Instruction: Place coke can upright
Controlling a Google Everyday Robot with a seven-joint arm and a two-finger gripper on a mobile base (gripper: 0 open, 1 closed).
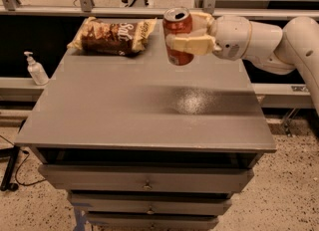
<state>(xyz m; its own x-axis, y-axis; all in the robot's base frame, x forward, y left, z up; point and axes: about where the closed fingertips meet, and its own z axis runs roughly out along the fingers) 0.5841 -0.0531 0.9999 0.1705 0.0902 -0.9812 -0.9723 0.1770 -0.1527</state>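
Observation:
The coke can is red with a silver top and stands nearly upright over the far middle of the grey tabletop. My gripper reaches in from the right on a white arm and is shut on the can, one cream finger across its front and the other behind it. The can's base shows below the finger, well clear of the table.
A brown-and-cream snack bag lies at the far left of the table, left of the can. A white pump bottle stands on a ledge to the left. Drawers sit below the table's front edge. A rail runs behind the table.

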